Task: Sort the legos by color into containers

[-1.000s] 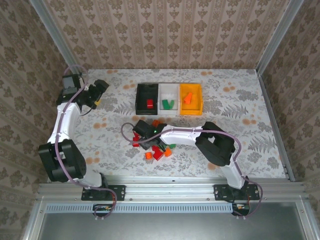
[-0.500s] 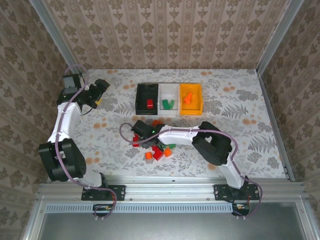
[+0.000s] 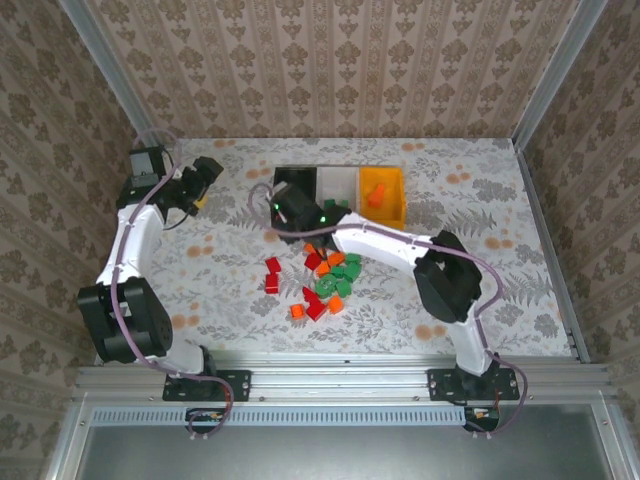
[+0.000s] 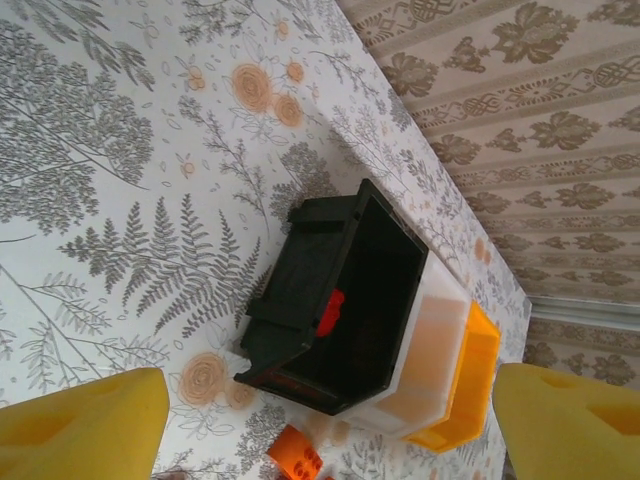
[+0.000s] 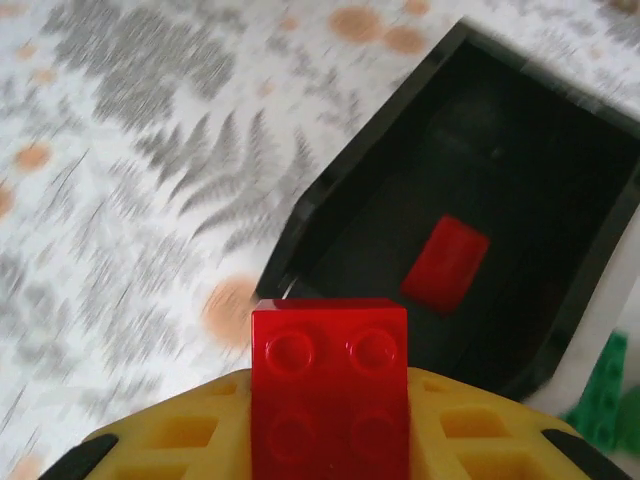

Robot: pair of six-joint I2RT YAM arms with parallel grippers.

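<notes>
Red lego [image 5: 330, 385] pinched in the right end effector [image 3: 288, 203] — black bin [image 5: 350, 180] just ahead and below.

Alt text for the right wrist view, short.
A red lego gripped in the yellow jaws sits at bottom centre; beyond it the open black bin holds one red brick. Green bricks peek in at the right edge.

We're looking at beige damask-papered walls [image 3: 330, 70] rising around the table [image 3: 540, 260], its top floral-printed, a metal rail [image 3: 340, 372] fronting it.
</notes>
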